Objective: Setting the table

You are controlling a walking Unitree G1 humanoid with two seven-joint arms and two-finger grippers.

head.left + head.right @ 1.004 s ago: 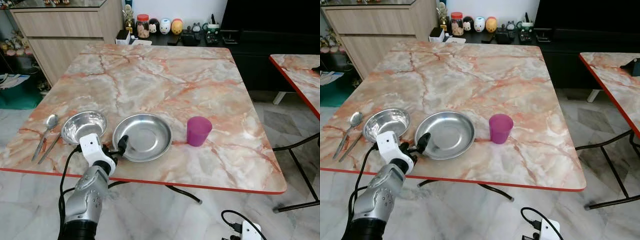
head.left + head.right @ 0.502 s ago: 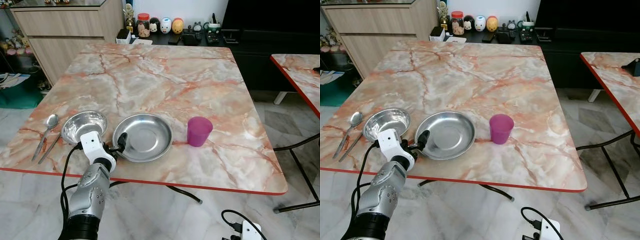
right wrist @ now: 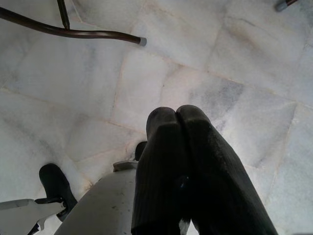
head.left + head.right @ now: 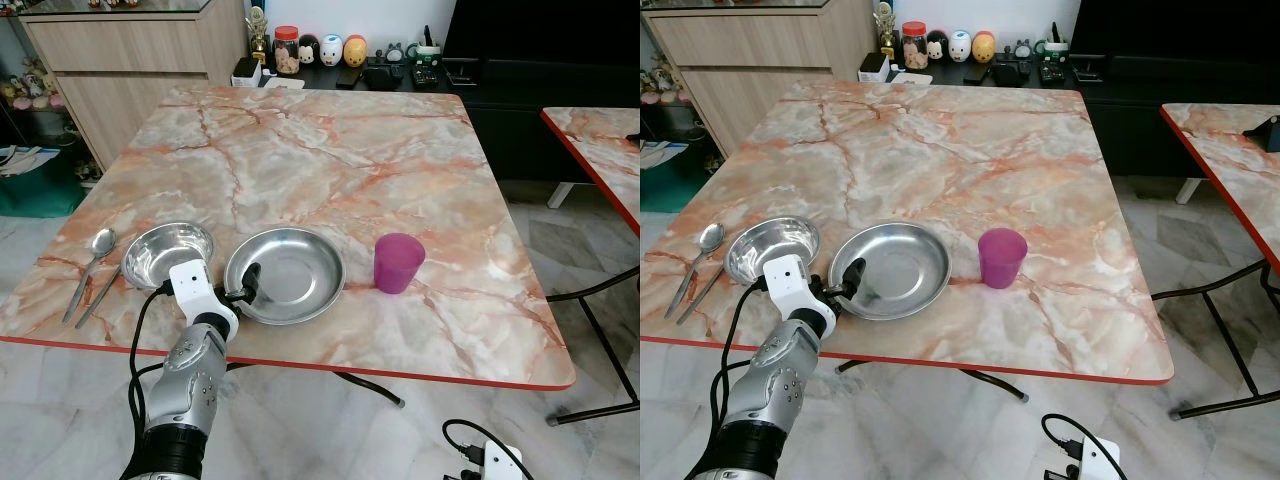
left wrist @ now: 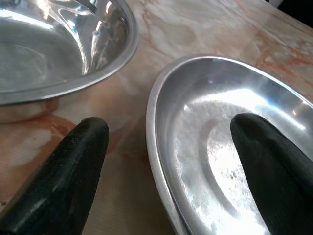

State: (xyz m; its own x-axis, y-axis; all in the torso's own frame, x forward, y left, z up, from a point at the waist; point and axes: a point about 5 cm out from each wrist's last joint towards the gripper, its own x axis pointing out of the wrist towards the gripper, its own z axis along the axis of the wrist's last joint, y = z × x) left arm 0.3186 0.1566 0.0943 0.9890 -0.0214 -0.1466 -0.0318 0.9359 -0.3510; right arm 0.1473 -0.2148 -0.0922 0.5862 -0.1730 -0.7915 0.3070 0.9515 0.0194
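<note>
Place setting partly laid on the table [image 4: 330, 150]: spoon [image 4: 93, 255], steel bowl [image 4: 165, 250], steel plate [image 4: 290, 272] and purple cup [image 4: 398, 262] in a row near the front edge. Left gripper [image 5: 166, 161], fingers spread, straddles the plate's near rim, apparently mid-adjustment; right gripper [image 3: 181, 147] hangs closed and empty.

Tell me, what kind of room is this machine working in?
Most likely a home dining area. A marble-patterned table holds a steel plate, a bowl, a spoon and a purple cup. A wooden cabinet and small figurines stand behind. The left claw straddles the plate's rim.
</note>
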